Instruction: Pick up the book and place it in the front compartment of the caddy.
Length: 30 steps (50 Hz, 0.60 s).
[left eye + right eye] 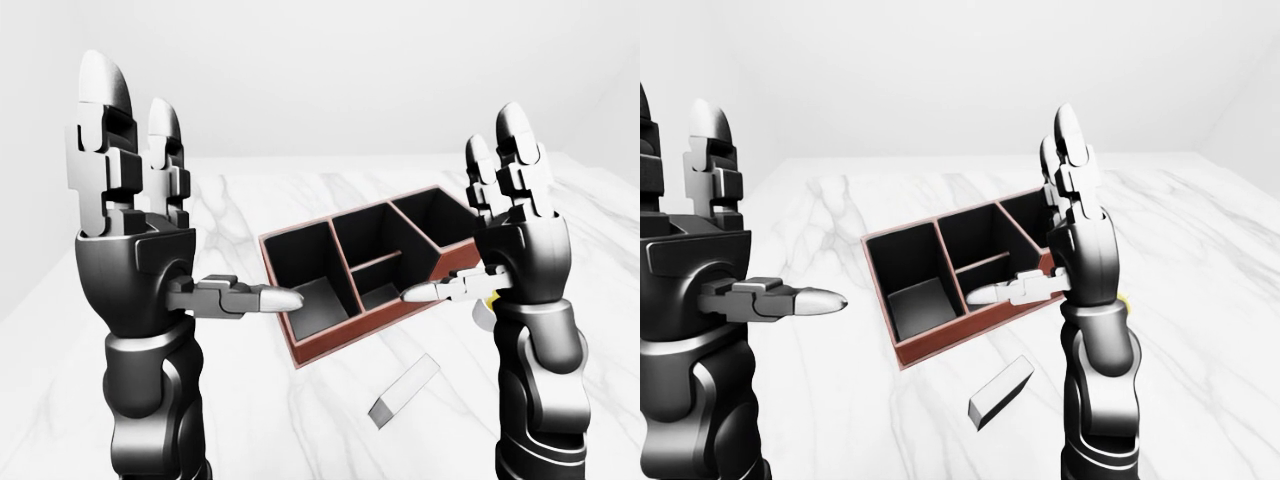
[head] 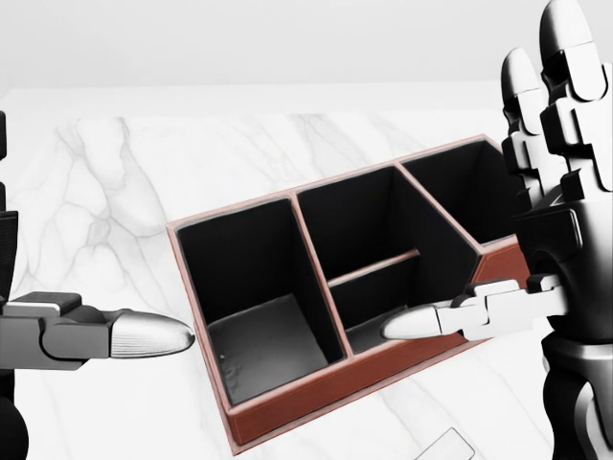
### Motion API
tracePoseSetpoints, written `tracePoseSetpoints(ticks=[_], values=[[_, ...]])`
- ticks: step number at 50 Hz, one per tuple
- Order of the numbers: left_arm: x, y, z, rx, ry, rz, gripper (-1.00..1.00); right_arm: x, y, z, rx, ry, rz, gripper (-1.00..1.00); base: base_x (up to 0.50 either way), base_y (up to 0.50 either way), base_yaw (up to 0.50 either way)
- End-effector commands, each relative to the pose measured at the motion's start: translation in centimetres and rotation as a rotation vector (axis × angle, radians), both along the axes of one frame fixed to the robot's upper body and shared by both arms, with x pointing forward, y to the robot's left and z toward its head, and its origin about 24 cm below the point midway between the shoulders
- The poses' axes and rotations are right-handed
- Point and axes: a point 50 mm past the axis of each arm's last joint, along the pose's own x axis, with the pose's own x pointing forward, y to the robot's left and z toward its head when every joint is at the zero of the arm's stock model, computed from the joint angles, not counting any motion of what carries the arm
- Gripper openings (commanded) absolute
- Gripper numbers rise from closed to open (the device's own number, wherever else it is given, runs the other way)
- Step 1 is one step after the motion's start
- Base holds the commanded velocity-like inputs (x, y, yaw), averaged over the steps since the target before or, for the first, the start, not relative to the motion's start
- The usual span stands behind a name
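The caddy [image 1: 325,352] is a red-brown box with several black compartments, set askew on the white marble table [image 1: 260,420]. The book [image 1: 402,390], a small grey block, stands on its edge on the marble just below the caddy's near wall; only its corner shows at the head view's bottom edge. My left hand [image 1: 150,225] is raised at the left, fingers straight up and thumb pointing at the caddy, open and empty. My right hand [image 1: 500,225] stands the same way at the right, by the caddy's high end, open, holding nothing.
A small yellow-and-white thing [image 1: 487,308] peeks out behind my right wrist, mostly hidden. The marble's far edge [image 1: 380,158] runs along the top of the table, with a plain pale wall beyond.
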Motion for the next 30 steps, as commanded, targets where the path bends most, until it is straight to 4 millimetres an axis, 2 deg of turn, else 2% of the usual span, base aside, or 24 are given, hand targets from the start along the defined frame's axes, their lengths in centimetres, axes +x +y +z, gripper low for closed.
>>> tracePoseSetpoints(ticks=[1, 30], values=[[-0.05, -0.01, 0.06, 0.001, -0.004, -0.001, 1.0, 0.04, 0.01, -0.05, 0.002, 0.003, 0.001, 1.0, 0.0, 0.0, 0.0], [-0.2, 0.32, 0.21, 0.003, -0.013, 0.007, 1.0, -0.4, 0.56, -0.55, -0.026, 0.021, 0.017, 1.0, 0.0, 0.0, 0.0]])
